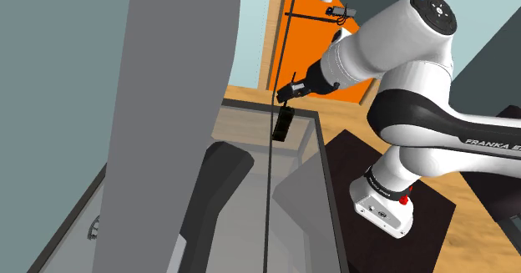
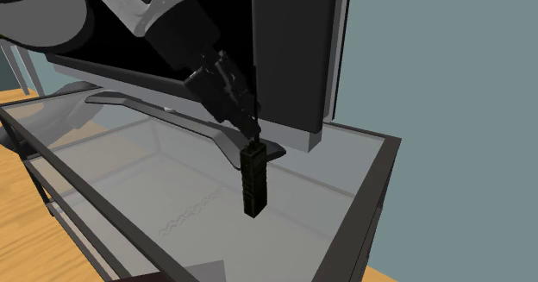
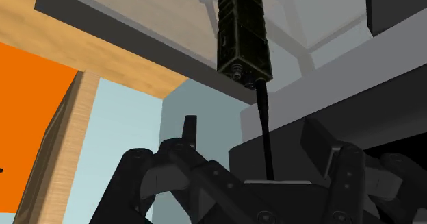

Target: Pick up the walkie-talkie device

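– Since I haven't got it yet, the walkie-talkie (image 2: 253, 181) stands upright under the gripper (image 2: 248, 129), on the table (image 2: 379, 164). Log that.
– Gripper state?
– Fingers wide open, either side of that thin black rod. They don't touch the body. My guess: the rod is the easiest part to reach from above.
– Is it off the table?
– No, the base is still on the glass. It's near one end of the table.
– Materials, quick.
– Walkie-talkie: dark, matte, boxy, ribbed sides, small knob beside the antenna. Table: clear glass top in a thin dark frame. The screen (image 2: 293, 47) on the table is a flat black panel with a grey edge and a low flat foot.
– Risk?
– If I grip it by that rod, I'd expect it to swing, so go slow.
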